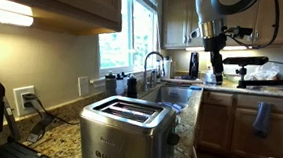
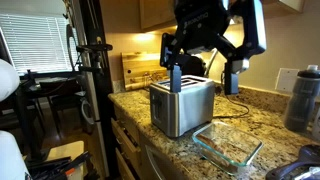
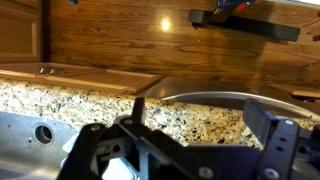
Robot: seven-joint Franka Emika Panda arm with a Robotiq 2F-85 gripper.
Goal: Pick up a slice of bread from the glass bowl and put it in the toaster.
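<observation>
Aloft, spread hand hangs near toaster

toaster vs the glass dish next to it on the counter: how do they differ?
1. Material: the toaster is opaque brushed steel; the glass dish is clear, and the counter shows through it.
2. Shape: the toaster is a tall closed box; the glass dish is low, shallow and open-topped.
3. Place: the toaster stands further back; the glass dish lies nearer the front edge.
Shared: both sit on the granite counter.

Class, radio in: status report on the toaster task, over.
Open gripper, holding nothing, raised near toaster. No slice of bread in sight. Nothing seen blocking toaster slots.
</observation>
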